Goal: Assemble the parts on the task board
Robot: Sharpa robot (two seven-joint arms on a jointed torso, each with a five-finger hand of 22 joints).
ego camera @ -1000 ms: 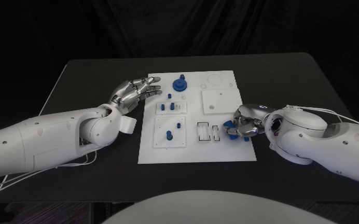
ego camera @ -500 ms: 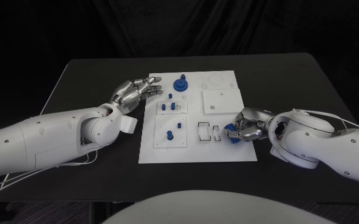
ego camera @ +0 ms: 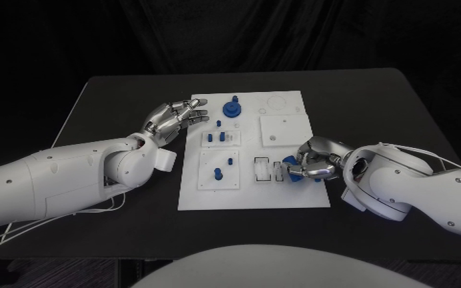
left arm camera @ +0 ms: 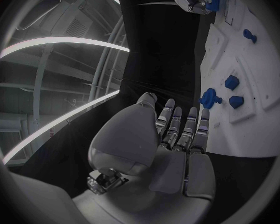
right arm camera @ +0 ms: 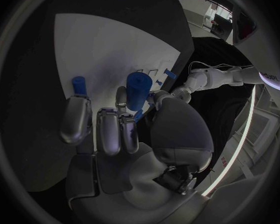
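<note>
1. Right hand (ego camera: 313, 159) at the right edge of the task board (ego camera: 250, 198), fingers curled around a blue cylindrical part (right arm camera: 137, 91), held upright between thumb and fingers; most likely gripped that way so its lower end can go straight down into a seat on the board.
2. Held just beside the slotted fixtures (ego camera: 269, 169) near the board's lower right, probably the intended seat, though which slot cannot be told.
3. A second small blue part (right arm camera: 79, 84) beyond the fingertips, on or just above the board; contact with it cannot be told.
4. Left hand (ego camera: 174, 120) empty, fingers spread and extended, at the board's left edge above the counter (ego camera: 115, 95); seemingly parked there to stay clear while ready to steady the board.
5. Already seated: a blue round knob (ego camera: 232, 109) near the board's top, small blue pegs (ego camera: 220, 136) in the middle-left plate, and more (ego camera: 224, 169) in the lower-left plate.
6. Plain square plate (ego camera: 284, 130) at right without blue parts, so assembly judged partway through.
</note>
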